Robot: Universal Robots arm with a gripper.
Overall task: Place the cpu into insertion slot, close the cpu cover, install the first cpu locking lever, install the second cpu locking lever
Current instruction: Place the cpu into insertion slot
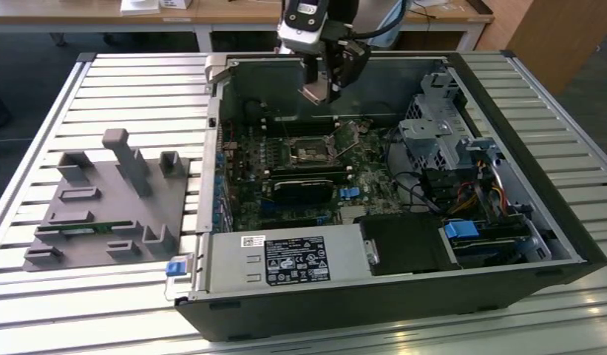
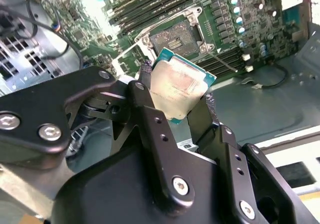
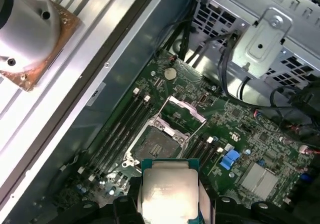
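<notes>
Pointing down, apparently above the insertion slot [image 3: 159, 145], claw [image 2: 177, 84] grips cpu [image 3: 170, 190].

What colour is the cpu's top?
The cpu is dull silver-grey on top; clearest in second wrist view.

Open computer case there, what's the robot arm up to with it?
The gripper holds the cpu, a small silver-topped chip, in the air over the motherboard of the open computer case. The insertion slot sits empty, its cpu cover swung open; the chip is not yet seated.
</notes>
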